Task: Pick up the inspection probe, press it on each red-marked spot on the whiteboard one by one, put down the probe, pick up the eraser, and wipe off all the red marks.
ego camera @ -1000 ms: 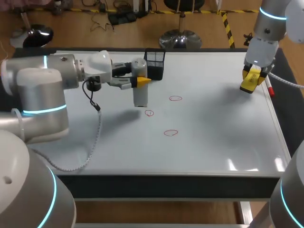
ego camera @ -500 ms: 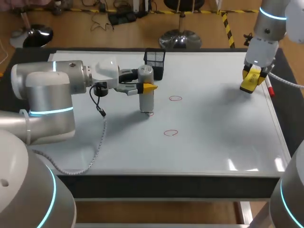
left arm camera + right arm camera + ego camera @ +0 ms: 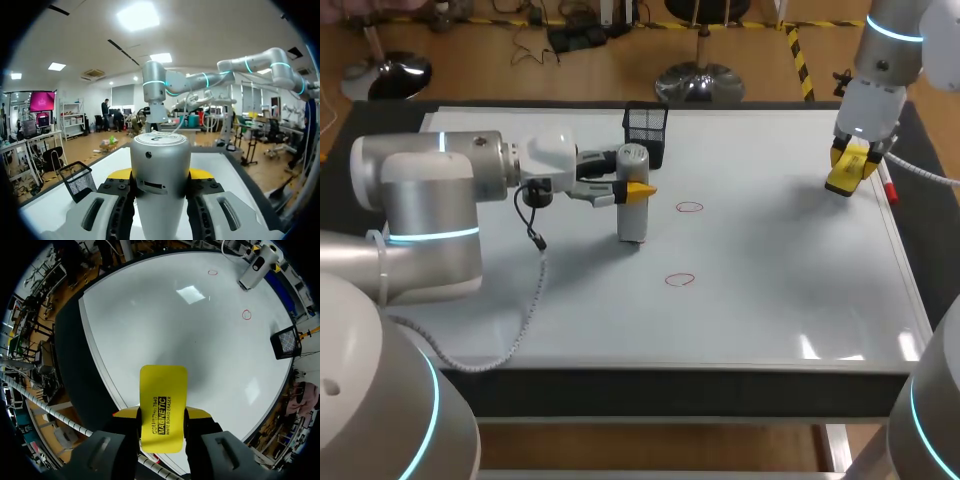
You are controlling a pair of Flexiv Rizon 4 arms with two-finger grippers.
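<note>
1. Our left arm comes in from 9 o'clock, and its left gripper point(image 3: 635, 188) pinches the inspection probe point(image 3: 633, 220), a silver cylinder, around its upper body.
2. In the left wrist view the left gripper point(image 3: 160, 174) has a yellow tip pressed to each side of the inspection probe point(image 3: 160, 165), which stands upright between them with its round cap facing away from the bench.
3. The probe sits near the middle of the whiteboard point(image 3: 770, 290), and its lower end appears to rest on the board's surface.
4. We see two red marks on the board: one red ring point(image 3: 690, 207) at 3 o'clock from the probe and near it, and another red ring point(image 3: 680, 280) at 5 o'clock from the probe, further off.
5. A black mesh basket point(image 3: 646, 130) stands just beyond the probe at 12 o'clock, near the board's far edge.
6. Our right arm comes in from 2 o'clock, and its right gripper point(image 3: 847, 172) hangs over the board's right edge with the yellow eraser point(image 3: 842, 182) in it.
7. In the right wrist view the right gripper point(image 3: 162, 415) clamps the eraser point(image 3: 163, 387) from both sides, and the eraser juts out ahead of the fingers, held above the board.
8. Far ahead of the eraser in that view we see the probe point(image 3: 255, 267), the two rings point(image 3: 213, 272) point(image 3: 246, 314) and the basket point(image 3: 286, 342).
9. The two grippers are well apart, one near the middle of the board and one over its right edge.
</note>
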